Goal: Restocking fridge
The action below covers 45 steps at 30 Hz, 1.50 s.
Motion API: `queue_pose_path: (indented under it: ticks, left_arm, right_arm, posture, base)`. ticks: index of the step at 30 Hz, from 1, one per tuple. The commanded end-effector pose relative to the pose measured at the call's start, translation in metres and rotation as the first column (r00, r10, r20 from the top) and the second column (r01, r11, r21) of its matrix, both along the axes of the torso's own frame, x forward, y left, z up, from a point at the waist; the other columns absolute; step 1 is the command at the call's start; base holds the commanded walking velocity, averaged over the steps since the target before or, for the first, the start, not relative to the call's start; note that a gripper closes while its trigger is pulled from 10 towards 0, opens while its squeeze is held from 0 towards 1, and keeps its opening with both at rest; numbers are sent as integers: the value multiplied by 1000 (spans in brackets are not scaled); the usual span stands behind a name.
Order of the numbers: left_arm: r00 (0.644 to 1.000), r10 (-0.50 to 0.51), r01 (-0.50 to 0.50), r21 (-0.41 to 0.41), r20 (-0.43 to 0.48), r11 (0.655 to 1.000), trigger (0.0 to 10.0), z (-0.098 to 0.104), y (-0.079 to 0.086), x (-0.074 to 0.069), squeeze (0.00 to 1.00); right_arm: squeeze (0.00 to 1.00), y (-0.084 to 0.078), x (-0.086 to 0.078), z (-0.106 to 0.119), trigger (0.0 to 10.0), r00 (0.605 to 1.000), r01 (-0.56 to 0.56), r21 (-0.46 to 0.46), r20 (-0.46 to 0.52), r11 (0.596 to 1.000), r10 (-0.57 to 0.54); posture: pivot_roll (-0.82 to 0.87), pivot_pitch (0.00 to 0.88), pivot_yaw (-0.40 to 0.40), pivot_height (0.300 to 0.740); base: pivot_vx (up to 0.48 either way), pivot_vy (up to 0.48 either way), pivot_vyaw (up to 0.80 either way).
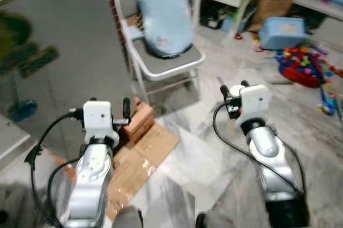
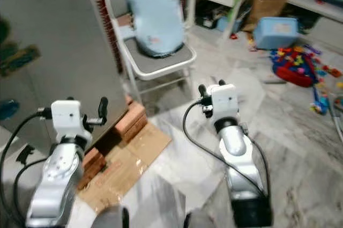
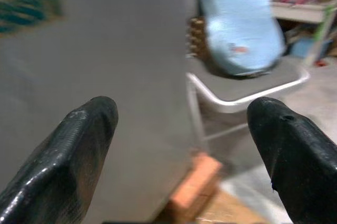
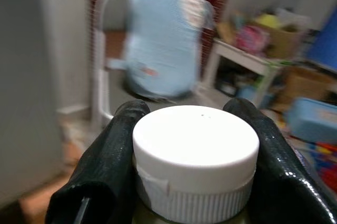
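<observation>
left claw spread wide, right claw clamped

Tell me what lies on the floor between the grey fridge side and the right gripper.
In the left eye view, flattened brown cardboard and reddish bricks lie by the grey fridge side; then bare marble floor up to the right gripper, shut on a white-capped bottle.

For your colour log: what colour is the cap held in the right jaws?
White cap; right wrist view shows it best.

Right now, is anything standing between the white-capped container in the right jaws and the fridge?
Yes. The grey fridge door is closed, so the white-capped container held by the right gripper cannot go in. The left gripper, jaws open and empty, hovers before that door.
</observation>
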<state>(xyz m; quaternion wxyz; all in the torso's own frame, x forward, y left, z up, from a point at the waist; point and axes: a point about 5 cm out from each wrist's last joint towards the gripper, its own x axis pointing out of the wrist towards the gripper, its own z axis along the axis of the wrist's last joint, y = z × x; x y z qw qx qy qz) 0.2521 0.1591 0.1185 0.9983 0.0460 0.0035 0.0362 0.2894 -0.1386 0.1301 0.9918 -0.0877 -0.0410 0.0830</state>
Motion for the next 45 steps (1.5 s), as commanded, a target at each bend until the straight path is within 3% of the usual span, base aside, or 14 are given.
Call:
queue_pose_path:
  ticks: [1,16,29,37,40,45]
  left_arm:
    - [1000,-15,15,-1,14,1000,10000,2,-7,-1,0]
    - [999,-15,15,-29,30,999,10000,3,-7,-1,0]
    - [998,-52,53,-62,26,997,10000,4,-7,-1,0]
    - [997,-67,69,-47,38,997,10000,5,-9,0,0]
    - [998,-48,48,8,47,999,10000,6,-9,0,0]
    - [997,-62,62,6,43,998,10000,5,-13,0,0]
  right_arm:
    - [0,-11,0,9,10000,999,35,-10,40,999,-35]
    - [0,-14,0,9,10000,998,44,-21,39,999,-43]
    - [0,-15,0,9,10000,999,40,-32,38,999,-38]
    - [0,-16,1,9,10000,998,42,-27,40,999,-41]
    - [0,-15,0,9,10000,999,36,-36,41,999,-35]
    - [0,-16,0,9,10000,998,36,-46,46,998,-34]
  posture:
    - [54,127,-18,740]
    - [49,131,-19,740]
    - [42,130,-26,740]
    - [39,126,-24,740]
    - [39,128,-24,740]
    - [37,130,-23,740]
  base:
    - [0,480,0]
    - [0,461,0]
    - [0,105,0]
    - [0,452,0]
    - [0,0,0]
    - [0,0,640]
